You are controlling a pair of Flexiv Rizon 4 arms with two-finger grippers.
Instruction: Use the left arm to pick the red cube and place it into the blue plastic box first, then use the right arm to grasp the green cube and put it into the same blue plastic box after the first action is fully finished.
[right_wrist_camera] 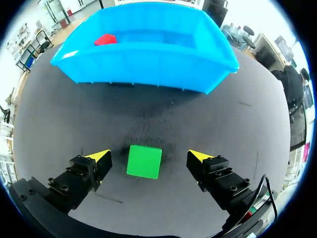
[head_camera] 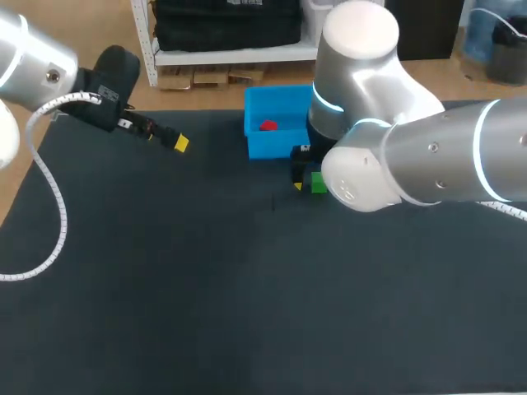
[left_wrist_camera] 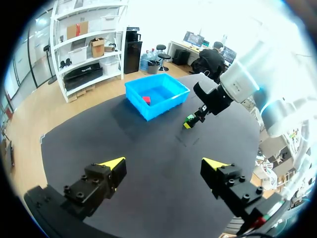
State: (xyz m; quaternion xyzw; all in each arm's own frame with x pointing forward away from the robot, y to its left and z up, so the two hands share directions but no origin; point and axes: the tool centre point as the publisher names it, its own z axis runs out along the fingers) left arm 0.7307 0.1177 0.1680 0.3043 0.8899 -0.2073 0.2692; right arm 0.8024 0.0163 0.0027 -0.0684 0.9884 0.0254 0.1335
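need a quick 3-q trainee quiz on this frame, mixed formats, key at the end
1. True or false: the red cube lies inside the blue plastic box.
2. The green cube is: A) in the box; B) on the table, between the open fingers of the right gripper; C) stacked on the red cube.
3. Fill in: the left gripper is ____, holding nothing.
Key: 1 true; 2 B; 3 open.

First cube [head_camera: 268, 126] lies in the box [head_camera: 257, 148] at the table's [head_camera: 206, 288] far edge — second cube [right_wrist_camera: 144, 161] just before it, between the right gripper's [right_wrist_camera: 149, 156] fingers.
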